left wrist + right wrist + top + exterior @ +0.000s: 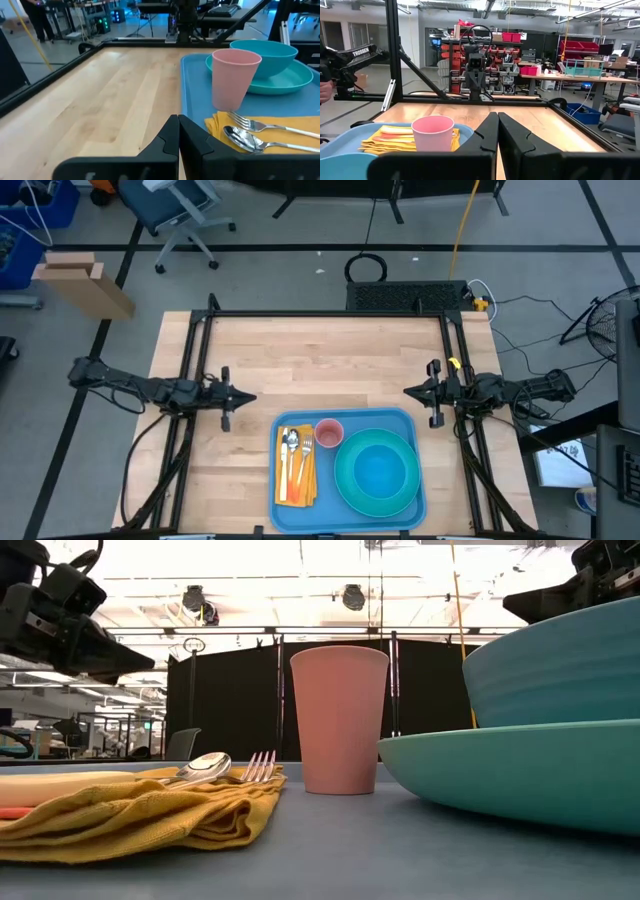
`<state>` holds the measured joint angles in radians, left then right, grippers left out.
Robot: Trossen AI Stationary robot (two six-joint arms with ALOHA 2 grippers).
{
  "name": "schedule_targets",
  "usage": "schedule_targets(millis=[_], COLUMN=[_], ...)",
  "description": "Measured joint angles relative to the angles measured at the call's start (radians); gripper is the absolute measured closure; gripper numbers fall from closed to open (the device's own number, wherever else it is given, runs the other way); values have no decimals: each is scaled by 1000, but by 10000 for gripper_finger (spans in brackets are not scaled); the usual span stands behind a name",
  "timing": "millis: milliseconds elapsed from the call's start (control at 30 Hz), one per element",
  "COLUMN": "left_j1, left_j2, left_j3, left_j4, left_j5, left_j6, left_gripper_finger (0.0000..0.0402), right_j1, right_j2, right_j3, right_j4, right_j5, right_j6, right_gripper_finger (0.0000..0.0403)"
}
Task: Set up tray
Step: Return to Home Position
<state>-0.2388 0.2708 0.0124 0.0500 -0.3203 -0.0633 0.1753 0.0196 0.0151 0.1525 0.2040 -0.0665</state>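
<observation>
The sky-blue tray lies flat at the table's near edge, between both arms. On it rest a teal plate with a teal bowl inside, an upright pink cup, and a folded yellow napkin carrying a fork, spoon and more cutlery. My left gripper hovers shut left of the tray's far-left corner. My right gripper hovers shut just beyond the tray's far-right corner. Both touch nothing.
Bare wooden tabletop stretches across the far half of the table. A black metal frame borders the table's sides and far edge. A person's hand shows at the room's edge, off the table.
</observation>
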Motion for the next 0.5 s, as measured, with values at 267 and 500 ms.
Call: schedule_targets(millis=[267,500], left_j1=[0,0], left_j2=[76,94], left_j3=[0,-3], left_j4=[-1,40], left_j5=[5,-6], left_j6=[-65,3], left_gripper_finger=[400,400], right_j1=[0,0], right_j2=[0,0], right_j3=[0,0], right_j4=[3,47], right_j5=[1,1], right_j6=[-6,-16], right_gripper_finger=[403,403])
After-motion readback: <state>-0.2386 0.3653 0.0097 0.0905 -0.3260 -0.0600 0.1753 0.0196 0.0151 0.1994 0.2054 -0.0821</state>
